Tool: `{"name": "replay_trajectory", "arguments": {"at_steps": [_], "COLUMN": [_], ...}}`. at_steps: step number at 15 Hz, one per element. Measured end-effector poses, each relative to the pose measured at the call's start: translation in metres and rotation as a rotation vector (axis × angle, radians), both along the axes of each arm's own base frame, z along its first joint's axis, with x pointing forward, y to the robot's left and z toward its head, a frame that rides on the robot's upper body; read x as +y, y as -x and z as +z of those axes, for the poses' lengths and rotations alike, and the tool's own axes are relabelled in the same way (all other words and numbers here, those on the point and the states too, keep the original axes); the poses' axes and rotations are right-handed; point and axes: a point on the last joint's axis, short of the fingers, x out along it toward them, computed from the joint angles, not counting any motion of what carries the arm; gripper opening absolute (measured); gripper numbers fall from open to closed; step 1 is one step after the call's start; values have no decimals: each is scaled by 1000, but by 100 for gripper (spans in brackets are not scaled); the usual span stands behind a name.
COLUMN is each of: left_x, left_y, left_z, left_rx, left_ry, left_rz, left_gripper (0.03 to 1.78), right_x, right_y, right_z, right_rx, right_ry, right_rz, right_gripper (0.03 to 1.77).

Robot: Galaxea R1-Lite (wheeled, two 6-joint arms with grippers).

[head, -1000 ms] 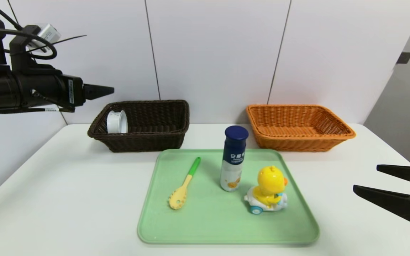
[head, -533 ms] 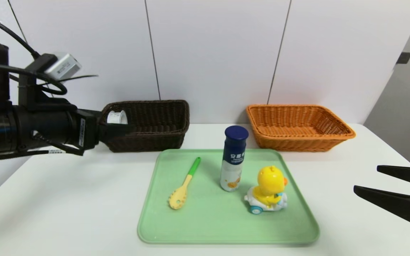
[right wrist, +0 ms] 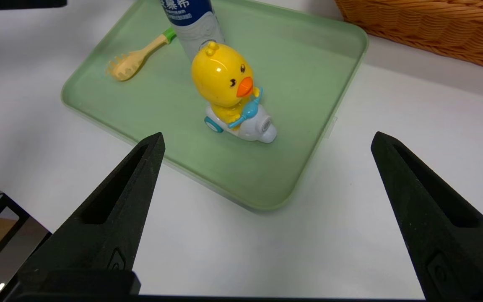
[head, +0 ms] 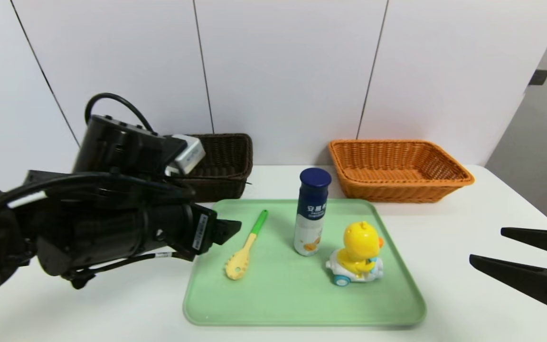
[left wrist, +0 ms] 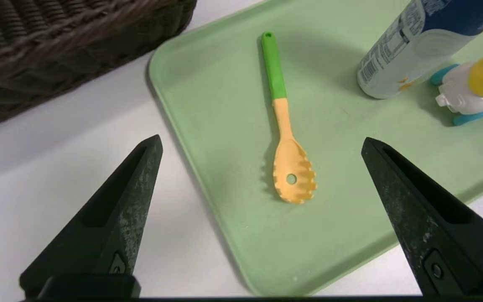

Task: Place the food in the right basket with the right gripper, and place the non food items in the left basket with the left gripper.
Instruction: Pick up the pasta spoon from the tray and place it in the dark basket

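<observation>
A green tray [head: 292, 294] holds a pasta spoon [head: 245, 249] with a yellow head and green handle, a blue-capped bottle [head: 311, 213] standing upright, and a yellow duck toy [head: 359, 251] on a white scooter. My left gripper [head: 233, 227] hovers open over the tray's left edge, empty. In the left wrist view the pasta spoon [left wrist: 285, 138] lies between and beyond the left gripper [left wrist: 260, 140] fingertips. My right gripper [head: 486, 244] stands open and empty over the table to the right of the tray; in the right wrist view the duck toy [right wrist: 229, 92] is ahead of it.
The dark brown left basket [head: 226, 161] stands at the back left, partly hidden behind my left arm. The orange right basket [head: 397, 171] stands at the back right. White wall panels close off the far side of the table.
My left arm has swung down and to the right, from above the brown basket to the tray's left edge by the spoon. The right gripper has hardly moved.
</observation>
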Motion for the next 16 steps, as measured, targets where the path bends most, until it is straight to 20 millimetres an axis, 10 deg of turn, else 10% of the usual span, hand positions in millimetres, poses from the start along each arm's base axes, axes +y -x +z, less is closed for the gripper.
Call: {"name": "replay_trajectory", "arguments": {"at_steps": [8, 16], "left_x": [-66, -84], "left_y": [-29, -57], "left_z": [-29, -61], "left_rx": [81, 122], "left_ry": [14, -74], "left_rz": [103, 171], "left_gripper": [169, 169], "right_x": [0, -1], "right_y": [1, 3], "right_z": [-6, -11], "right_rx": [28, 43], "right_ry": [-9, -7], "right_rz": [-8, -10], "right_gripper": [170, 170]}}
